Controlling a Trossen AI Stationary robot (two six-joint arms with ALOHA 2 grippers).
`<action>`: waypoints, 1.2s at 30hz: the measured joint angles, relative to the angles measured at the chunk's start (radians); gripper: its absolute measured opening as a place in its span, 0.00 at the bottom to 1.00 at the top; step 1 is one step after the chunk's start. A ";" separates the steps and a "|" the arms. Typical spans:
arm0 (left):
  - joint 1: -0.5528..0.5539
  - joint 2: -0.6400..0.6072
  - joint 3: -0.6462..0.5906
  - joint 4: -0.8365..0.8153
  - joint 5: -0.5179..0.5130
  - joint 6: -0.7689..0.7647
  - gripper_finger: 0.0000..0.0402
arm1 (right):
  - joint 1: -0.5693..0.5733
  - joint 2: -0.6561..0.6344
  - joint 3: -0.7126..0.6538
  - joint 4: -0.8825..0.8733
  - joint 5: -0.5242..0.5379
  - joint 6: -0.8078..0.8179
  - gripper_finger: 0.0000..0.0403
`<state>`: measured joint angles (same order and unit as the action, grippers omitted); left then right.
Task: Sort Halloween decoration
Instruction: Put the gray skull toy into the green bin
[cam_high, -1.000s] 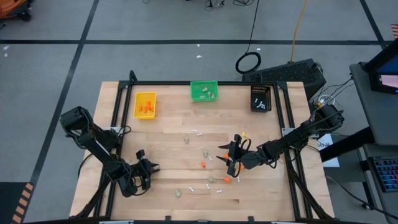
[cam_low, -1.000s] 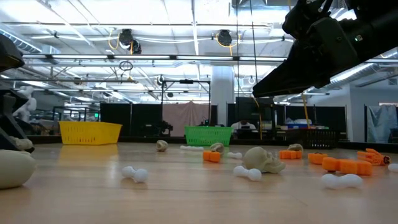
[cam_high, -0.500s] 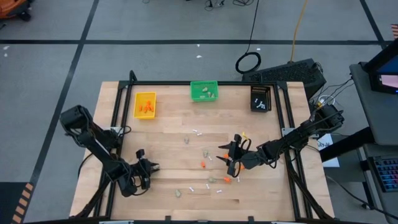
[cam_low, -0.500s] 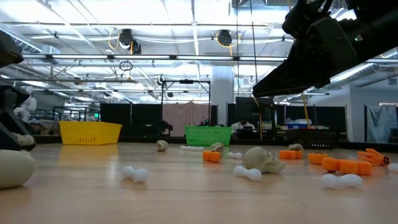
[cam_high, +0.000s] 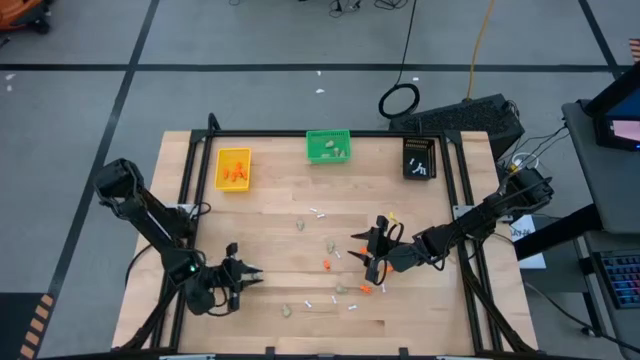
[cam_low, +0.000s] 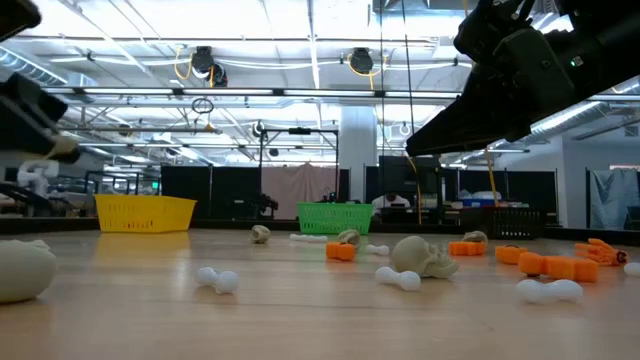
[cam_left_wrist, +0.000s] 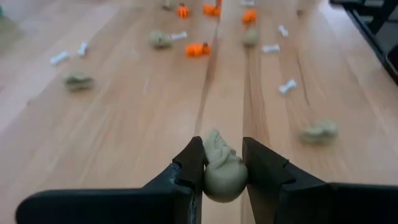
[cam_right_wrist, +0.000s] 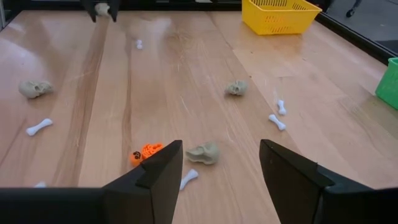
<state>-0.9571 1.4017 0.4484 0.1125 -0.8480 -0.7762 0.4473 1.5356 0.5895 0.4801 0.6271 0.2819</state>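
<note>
Left pincer (cam_left_wrist: 222, 163) clenching a beige-grey skull-shaped lump (cam_left_wrist: 221, 169) between its two dark fingers, narrowly parted around it, hanging above the pale wooden surface (cam_high: 270, 200) near the front left corner in the high view (cam_high: 247, 271)

Right pincer (cam_right_wrist: 219, 163) standing released, fingers parted halfway and holding nothing, hovering over the scatter right of centre (cam_high: 372, 252); lying just beyond its fingers, an orange pumpkin-like bit (cam_right_wrist: 145, 153), another beige-grey lump (cam_right_wrist: 203, 152) and a thin white bone-shaped stick (cam_right_wrist: 188, 178)

Lying loose across the middle and front of the surface: more rounded, matte lumps with skull-like hollows (cam_low: 423, 256), ribbed bright orange bits (cam_low: 341, 251), and small white sticks with knobbed ends (cam_low: 216, 279), some close together, others well apart

Standing along the far edge: a yellow bin (cam_high: 233, 168) of plastic lattice holding orange bits, a green bin (cam_high: 328, 146) of the same lattice make holding beige-grey lumps, and a black bin (cam_high: 419, 157) holding white sticks

Showing long grain lines and board seams, the surface looking smooth, framed by dark rails
</note>
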 joint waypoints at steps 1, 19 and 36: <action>0.009 -0.009 0.000 0.007 0.000 0.008 0.20 | 0.000 0.000 0.000 0.000 0.000 -0.005 0.49; 0.173 -0.053 0.000 0.029 0.072 0.128 0.20 | 0.000 0.000 0.000 -0.006 0.000 -0.040 0.49; 0.435 -0.054 0.000 0.413 0.083 0.889 0.20 | 0.000 0.000 0.000 -0.006 0.000 -0.039 0.49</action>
<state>-0.5225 1.3476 0.4488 0.5251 -0.7651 0.1130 0.4473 1.5356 0.5896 0.4736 0.6266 0.2429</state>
